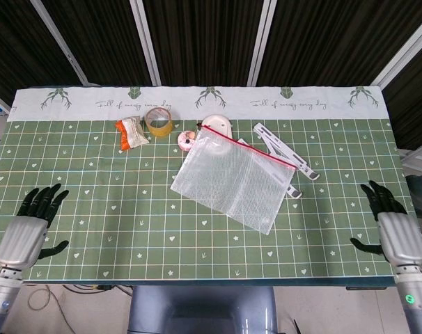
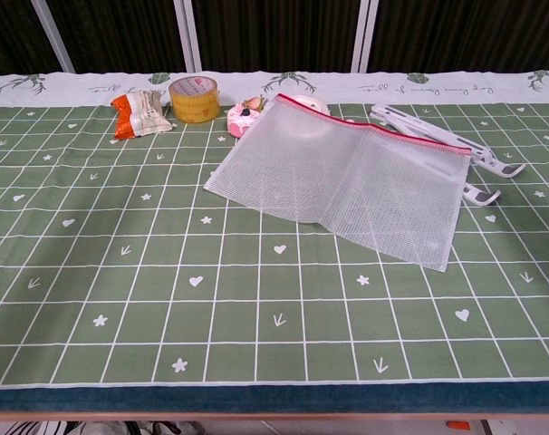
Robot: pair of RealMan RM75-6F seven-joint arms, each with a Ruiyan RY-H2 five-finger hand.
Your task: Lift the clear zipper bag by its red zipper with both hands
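Head view: clear zipper bag [image 1: 233, 179] lies flat mid-table, red zipper [image 1: 247, 147] beside tape roll [image 1: 158, 121] and white stand [image 1: 284, 152]; left hand [image 1: 30, 228] and right hand [image 1: 393, 233] — fingers spread, empty — sit at opposite near corners. Chest view: bag overlaps the stand on green gridded cloth [image 2: 166, 299] — no hands.

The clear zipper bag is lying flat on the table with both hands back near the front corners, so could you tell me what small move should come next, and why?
Probably bring both hands forward toward the red zipper. The clear zipper bag lies flat, untouched, while the left hand and right hand sit open at the table's near edge, far from it. The zipper runs along the bag's far side.
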